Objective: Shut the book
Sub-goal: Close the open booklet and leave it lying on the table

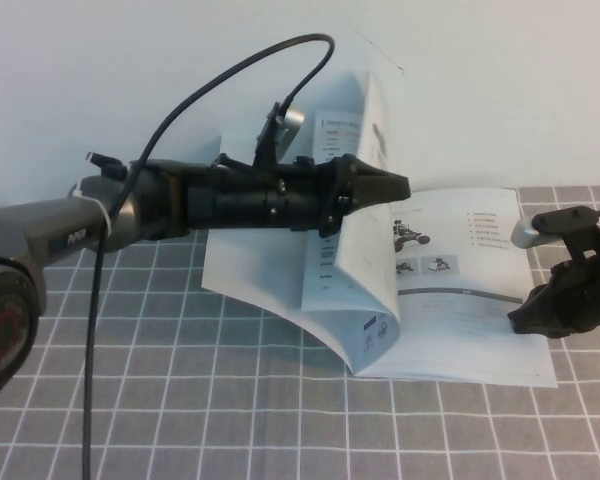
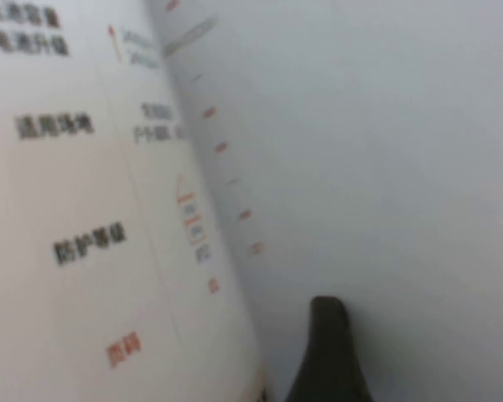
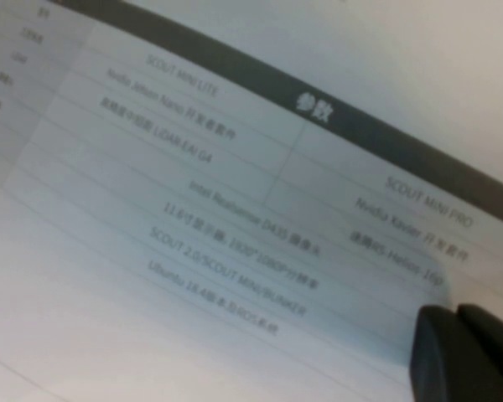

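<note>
**Grey checked cloth, booklet mid-leaf**

Grey tablecloth [image 1: 180, 400] with a white grid covers the table, and a plain white wall [image 1: 480, 80] closes the upper half of the frame. At centre and centre-right lies the book [image 1: 470, 330], a thin white booklet lying open. Its right page is flat, and its left page shows under the arm. Several leaves [image 1: 365, 270] stand up from the spine, curling, the tallest reaching the upper centre.

The right-hand page carries a dark band headed "参数" over a table reading "SCOUT MINI LITE", "SCOUT MINI PRO", "Intel Realsense D435" and "Ubuntu 18.04". The raised leaf bears black and red Chinese characters.

The left gripper [image 1: 398, 185] reaches in from the left at mid-frame, up against the raised leaves. Whether it is open or closed cannot be told. The right gripper [image 1: 520, 320] sits on the flat page's right edge, its fingertips [image 3: 440, 352] pressed together.

Bare cloth runs along the whole lower frame and the lower left, while the book's right edge lies near the frame's right border.
</note>
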